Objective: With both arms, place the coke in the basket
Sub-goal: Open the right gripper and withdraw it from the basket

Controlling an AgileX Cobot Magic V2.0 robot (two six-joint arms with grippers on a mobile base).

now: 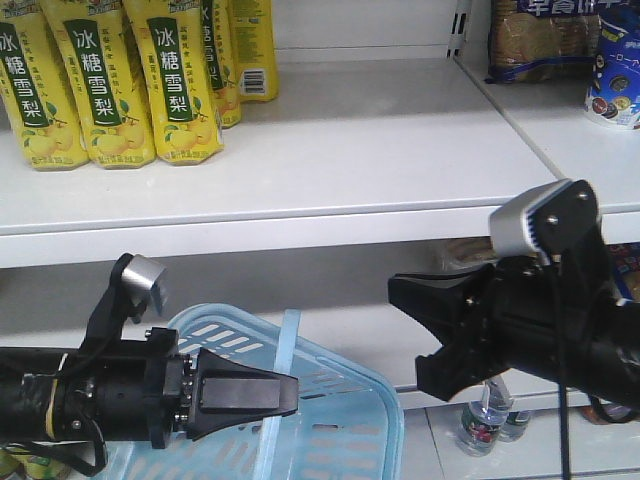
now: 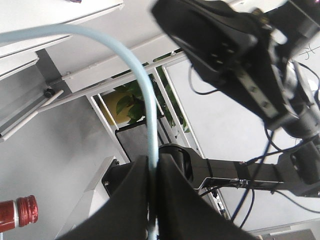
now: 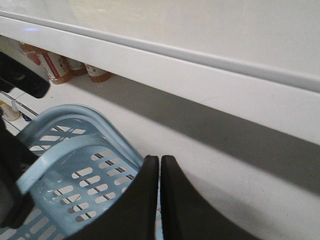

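Coke appears in no view; front: left tool [image 1: 288, 395] clamps the handle [image 1: 288, 345], apparently steadying the basket [image 1: 375, 410] for loading; left wrist: handle pinched between fingers [image 2: 125, 205]; right wrist: right tool [image 3: 160, 167] closed, empty, near the basket.

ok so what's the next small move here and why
Probably open the right gripper: it looks shut and empty by the basket, while the left gripper is clamped on the handle. No coke can shows in any view.
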